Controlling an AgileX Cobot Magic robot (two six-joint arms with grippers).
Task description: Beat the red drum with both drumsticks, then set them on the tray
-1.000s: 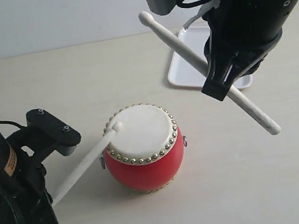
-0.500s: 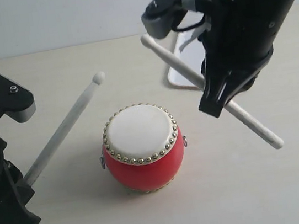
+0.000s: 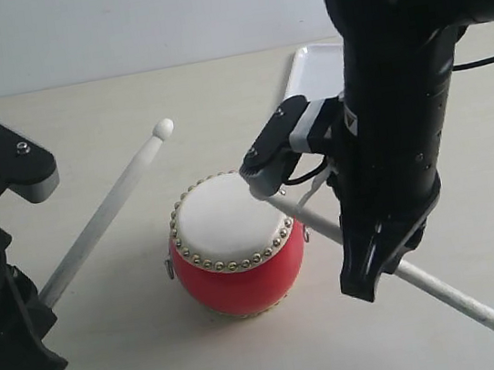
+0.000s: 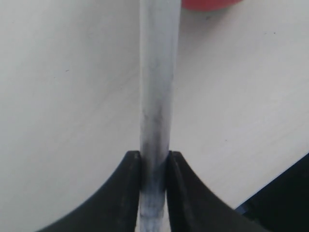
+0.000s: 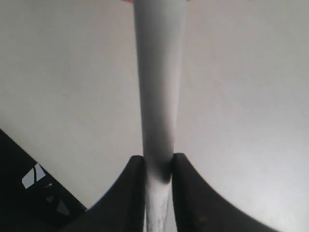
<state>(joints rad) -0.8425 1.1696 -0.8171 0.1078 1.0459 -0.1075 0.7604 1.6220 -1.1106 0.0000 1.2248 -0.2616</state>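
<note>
The tray (image 3: 315, 63) lies at the far right of the table (image 3: 105, 94), partly hidden behind the right arm (image 3: 398, 81); nothing is seen on its visible part. The drum (image 3: 240, 282) stands upright mid-table. Each stick is clamped between fingers. The left stick (image 3: 113, 213) is held by the left gripper (image 4: 154, 164), tip high and clear of the drumhead. The right stick (image 3: 447, 297) is held by the right gripper (image 5: 158, 166), angled down to the drum's right edge; contact is hidden. Beating is judged under way, and traying is not yet done.
</note>
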